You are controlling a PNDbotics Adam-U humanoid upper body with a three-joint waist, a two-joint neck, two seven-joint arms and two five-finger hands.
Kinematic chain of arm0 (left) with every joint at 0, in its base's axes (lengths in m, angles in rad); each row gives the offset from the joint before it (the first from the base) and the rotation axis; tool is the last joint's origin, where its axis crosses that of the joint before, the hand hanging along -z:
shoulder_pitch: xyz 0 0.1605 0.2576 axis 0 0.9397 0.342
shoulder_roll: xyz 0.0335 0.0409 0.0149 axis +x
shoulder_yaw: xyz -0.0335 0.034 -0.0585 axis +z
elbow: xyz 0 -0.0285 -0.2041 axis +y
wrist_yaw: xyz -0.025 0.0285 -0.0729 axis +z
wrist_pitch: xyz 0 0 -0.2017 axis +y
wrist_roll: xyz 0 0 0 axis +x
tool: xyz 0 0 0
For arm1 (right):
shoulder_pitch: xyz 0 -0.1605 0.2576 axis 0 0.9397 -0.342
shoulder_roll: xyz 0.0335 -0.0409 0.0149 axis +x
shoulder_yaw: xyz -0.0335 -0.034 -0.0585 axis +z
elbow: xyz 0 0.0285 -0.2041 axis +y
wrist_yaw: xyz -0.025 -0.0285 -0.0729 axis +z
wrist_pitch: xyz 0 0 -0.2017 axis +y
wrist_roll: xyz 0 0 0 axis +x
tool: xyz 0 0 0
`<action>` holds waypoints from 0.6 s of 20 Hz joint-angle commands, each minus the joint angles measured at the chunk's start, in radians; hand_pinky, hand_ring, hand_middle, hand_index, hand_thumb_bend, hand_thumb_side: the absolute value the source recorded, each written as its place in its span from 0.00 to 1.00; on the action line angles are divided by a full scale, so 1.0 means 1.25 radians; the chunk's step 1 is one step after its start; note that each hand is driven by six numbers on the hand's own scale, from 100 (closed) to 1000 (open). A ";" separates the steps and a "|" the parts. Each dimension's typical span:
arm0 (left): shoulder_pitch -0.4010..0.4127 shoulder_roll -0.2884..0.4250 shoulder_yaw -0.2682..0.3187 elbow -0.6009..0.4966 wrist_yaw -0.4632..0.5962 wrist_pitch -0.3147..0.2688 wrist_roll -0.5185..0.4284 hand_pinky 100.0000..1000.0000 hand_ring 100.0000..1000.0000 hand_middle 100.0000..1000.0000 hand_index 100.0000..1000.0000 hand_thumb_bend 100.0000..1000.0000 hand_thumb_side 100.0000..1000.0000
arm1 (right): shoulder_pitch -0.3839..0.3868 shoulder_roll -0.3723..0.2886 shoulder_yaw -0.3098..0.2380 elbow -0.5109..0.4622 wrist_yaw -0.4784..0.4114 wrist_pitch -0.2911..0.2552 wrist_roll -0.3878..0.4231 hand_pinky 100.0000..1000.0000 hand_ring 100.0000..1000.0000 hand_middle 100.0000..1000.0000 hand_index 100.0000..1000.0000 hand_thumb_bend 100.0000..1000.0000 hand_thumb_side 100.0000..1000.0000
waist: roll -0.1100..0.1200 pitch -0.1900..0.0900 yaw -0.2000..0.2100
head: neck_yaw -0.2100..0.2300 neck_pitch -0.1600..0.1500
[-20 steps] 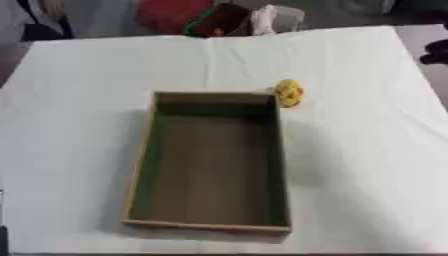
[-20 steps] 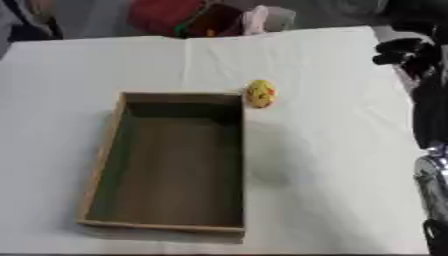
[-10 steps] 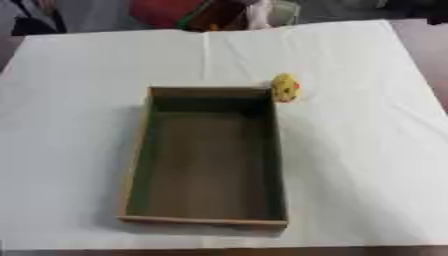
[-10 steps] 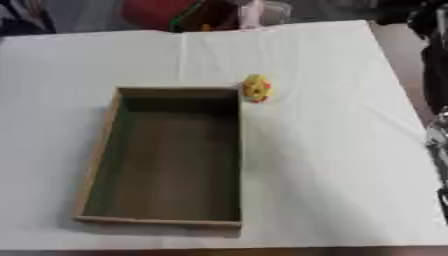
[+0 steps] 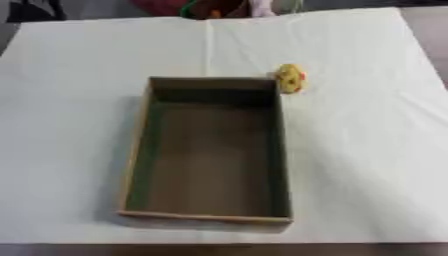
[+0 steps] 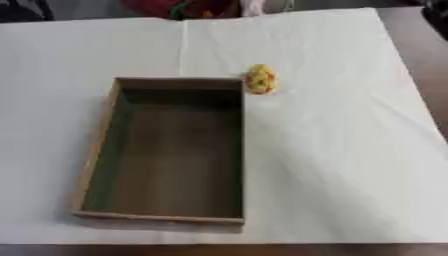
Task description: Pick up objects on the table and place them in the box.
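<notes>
With only a bit of the right hand in view, fingers untellable, the box [image 5: 210,150] sat empty; the next move was reaching for the yellow toy [image 5: 290,78] beside its far right corner.

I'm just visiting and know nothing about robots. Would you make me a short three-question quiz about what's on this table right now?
1. True or false: the wooden box already holds an object.
2. Where does the small yellow object sit? A) inside the box; B) on the white cloth just outside the box's far right corner; C) at the table's near edge.
3. Fill in: the number of robot hands showing in either view is ____.

Key
1. False: only its bare floor shows.
2. B.
3. One: part of the right hand is in view.
</notes>
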 commanded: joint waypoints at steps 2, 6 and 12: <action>-0.003 0.009 -0.002 -0.016 0.003 0.000 -0.004 0.25 0.42 0.39 0.57 0.00 0.86 | -0.052 -0.101 0.014 0.026 0.033 0.012 0.041 0.67 0.74 0.77 0.90 0.00 0.83 | -0.001 -0.006 0.009 | -0.006 -0.025; -0.002 0.009 -0.004 -0.016 0.006 0.000 -0.007 0.25 0.42 0.39 0.57 0.00 0.86 | -0.107 -0.136 0.059 0.095 0.068 0.001 0.084 0.69 0.76 0.81 0.93 0.00 0.87 | -0.001 0.002 0.023 | -0.016 -0.034; 0.002 0.012 -0.007 -0.016 0.009 0.003 -0.011 0.25 0.42 0.39 0.57 0.00 0.86 | -0.221 -0.127 0.119 0.252 0.162 -0.074 0.233 0.75 0.82 0.84 0.94 0.16 0.73 | -0.003 0.008 0.036 | -0.023 -0.033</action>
